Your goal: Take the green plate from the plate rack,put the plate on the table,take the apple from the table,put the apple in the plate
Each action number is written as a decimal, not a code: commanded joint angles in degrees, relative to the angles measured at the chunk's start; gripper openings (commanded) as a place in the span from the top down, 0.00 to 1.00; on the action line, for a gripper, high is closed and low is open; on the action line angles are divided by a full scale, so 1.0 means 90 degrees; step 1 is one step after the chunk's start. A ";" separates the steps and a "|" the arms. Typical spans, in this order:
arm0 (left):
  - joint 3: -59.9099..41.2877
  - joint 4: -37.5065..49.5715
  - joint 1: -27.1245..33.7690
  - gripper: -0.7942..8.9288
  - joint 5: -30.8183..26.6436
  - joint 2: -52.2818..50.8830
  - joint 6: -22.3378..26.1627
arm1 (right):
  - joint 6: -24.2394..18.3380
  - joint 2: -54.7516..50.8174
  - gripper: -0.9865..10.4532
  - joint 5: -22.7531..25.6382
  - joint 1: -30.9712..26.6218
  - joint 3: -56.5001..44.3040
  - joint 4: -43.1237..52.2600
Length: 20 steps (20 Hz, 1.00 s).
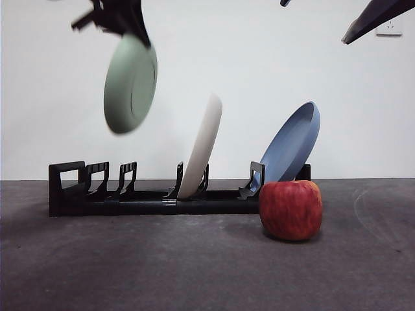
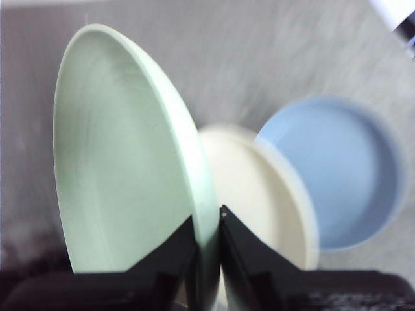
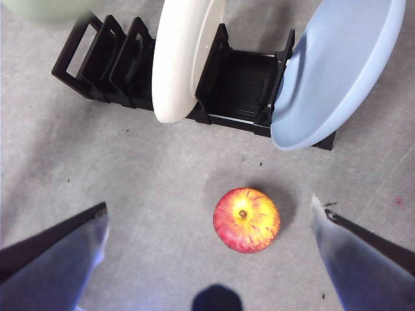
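Apple nearest, on table under right gripper, jaws wide. Behind, plate rack. Green plate aloft, edge-pinched in left gripper; could slip or swing, being held only by rim.

wall: plain white | wall socket: white, upper corner | light: even, soft shadows

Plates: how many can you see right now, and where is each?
3. The green plate hangs above the plate rack, clamped in the left hand. The cream-white plate stands mid-rack. The blue plate leans at the rack's end, behind the apple.
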 commanded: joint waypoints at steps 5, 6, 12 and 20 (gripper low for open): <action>0.2363 -0.2222 -0.0328 0.93 0.0491 0.0017 0.1049 | -0.0002 0.0024 0.45 0.0102 -0.0002 0.0027 0.0180; 0.2397 -0.2222 -0.0447 0.93 0.0444 -0.0172 0.1056 | -0.0015 0.0024 0.45 0.0131 -0.0002 0.0027 0.0231; 0.1360 -0.2227 -0.1804 0.93 -0.1333 -0.1486 0.1282 | -0.0083 0.0024 0.45 0.0291 -0.0007 0.0034 0.0221; -0.3111 -0.2137 -0.3405 0.93 -0.2832 -0.3665 0.0542 | -0.0199 0.0024 0.45 0.0291 -0.0007 0.0034 0.0211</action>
